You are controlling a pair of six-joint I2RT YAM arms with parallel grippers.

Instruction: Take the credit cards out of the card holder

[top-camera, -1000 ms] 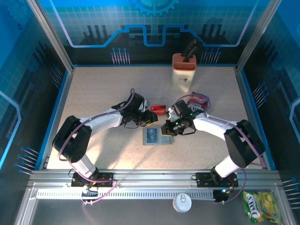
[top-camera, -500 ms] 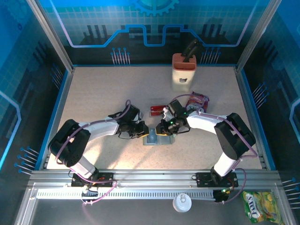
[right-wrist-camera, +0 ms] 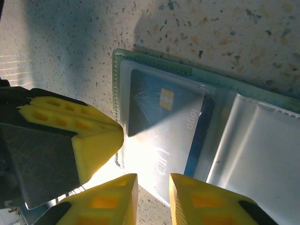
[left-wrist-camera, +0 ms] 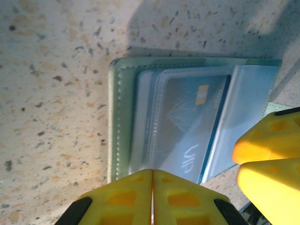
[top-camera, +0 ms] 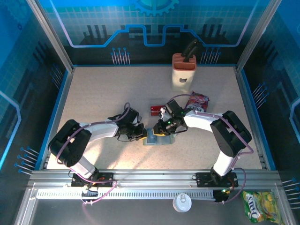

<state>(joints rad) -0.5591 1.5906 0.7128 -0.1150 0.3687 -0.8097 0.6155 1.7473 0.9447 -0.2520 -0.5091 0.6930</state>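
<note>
So, the speckled table [top-camera: 93, 93] first. Well back on it stands the tall orange-and-cream block [top-camera: 183, 71], and the crinkled snack packet [top-camera: 198, 100] lies a little nearer, both clear of the action.

Both arms are folded inward and meet over the card holder [left-wrist-camera: 122, 122]. It lies opened flat near the middle of the table, clear sleeves facing up.

The left pincer [left-wrist-camera: 152, 180] is squeezed right together, fingers touching, and sits over one edge of the holder. My read is that it's there to pin the wallet so it can't slide when the card is tugged. Whether a sliver of that edge is nipped between the fingers, I can't tell.

The right pincer [right-wrist-camera: 153, 180] is just beside it on the same side. Its fingers are a narrow slit apart with nothing between them, and it looks lined up to nip at the card.

The blue card [right-wrist-camera: 164, 122] is tucked inside the holder under the clear plastic, with its chip and lettering showing through. The red card [top-camera: 157, 110] lies on bare table just behind the holder, apart from it, so I'd call that one out and one to go.

It's a tricky pull: the card is thin and sits flush in a snug sleeve, with very little edge to catch. If the hold-down slips, the whole holder will likely drag along.
</note>
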